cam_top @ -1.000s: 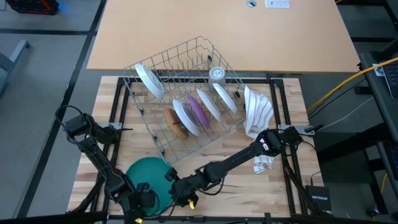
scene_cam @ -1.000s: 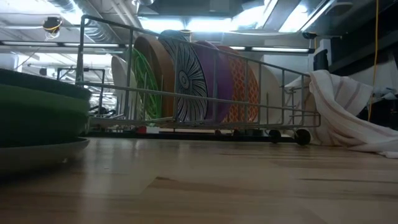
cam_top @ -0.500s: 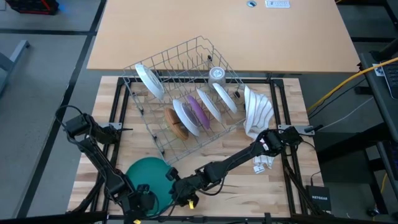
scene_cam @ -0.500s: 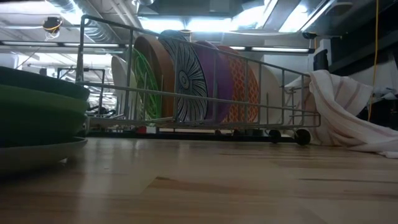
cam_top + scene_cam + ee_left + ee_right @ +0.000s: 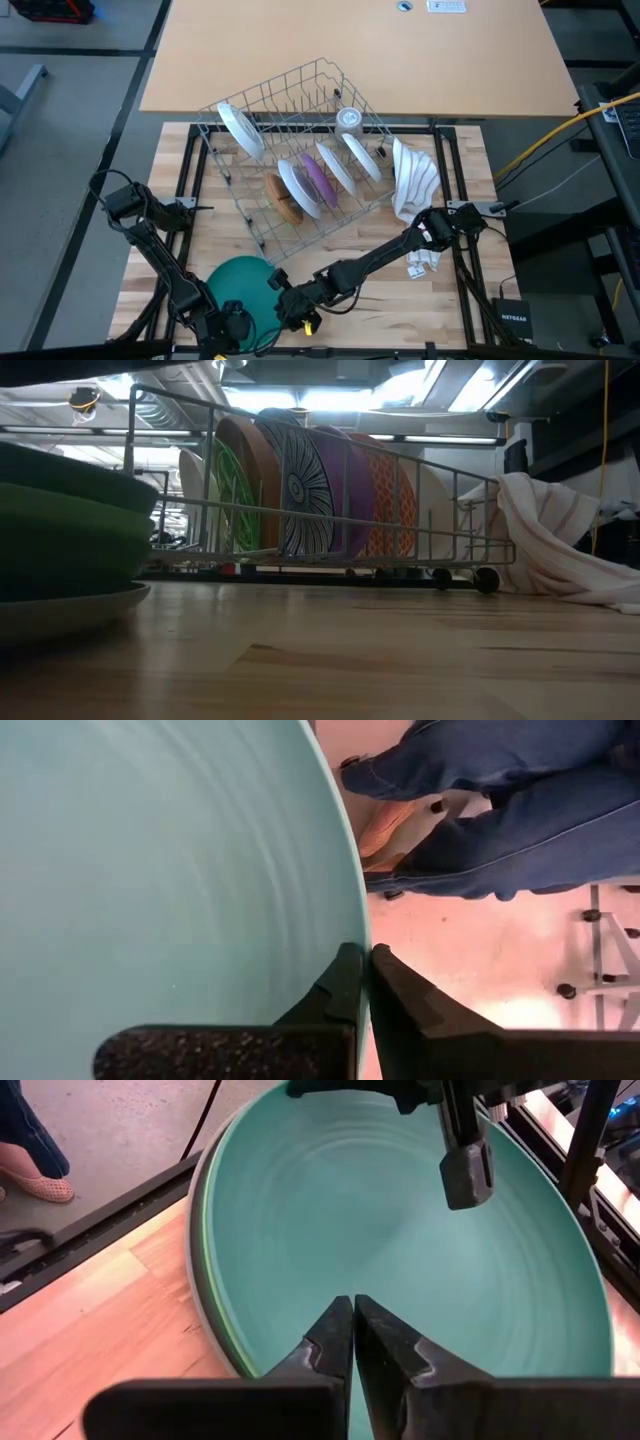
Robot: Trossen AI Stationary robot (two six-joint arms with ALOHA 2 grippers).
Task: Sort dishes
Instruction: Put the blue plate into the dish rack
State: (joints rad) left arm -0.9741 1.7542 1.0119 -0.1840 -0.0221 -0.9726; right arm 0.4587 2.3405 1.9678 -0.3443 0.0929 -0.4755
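- Your left arm reaches down along the table's left side to the near edge, elbow bent outward, wrist low.
- Your left gripper [image 5: 362, 982] has its jaws pinched together on the rim of the teal plate [image 5: 170, 870], one finger inside the rim, the other outside.
- Your right arm stretches diagonally from its base on the right toward the near-left, lying low and nearly straight.
- Your right gripper [image 5: 352, 1330] has its fingers pressed together with nothing between them, tips over the plate's inner surface.
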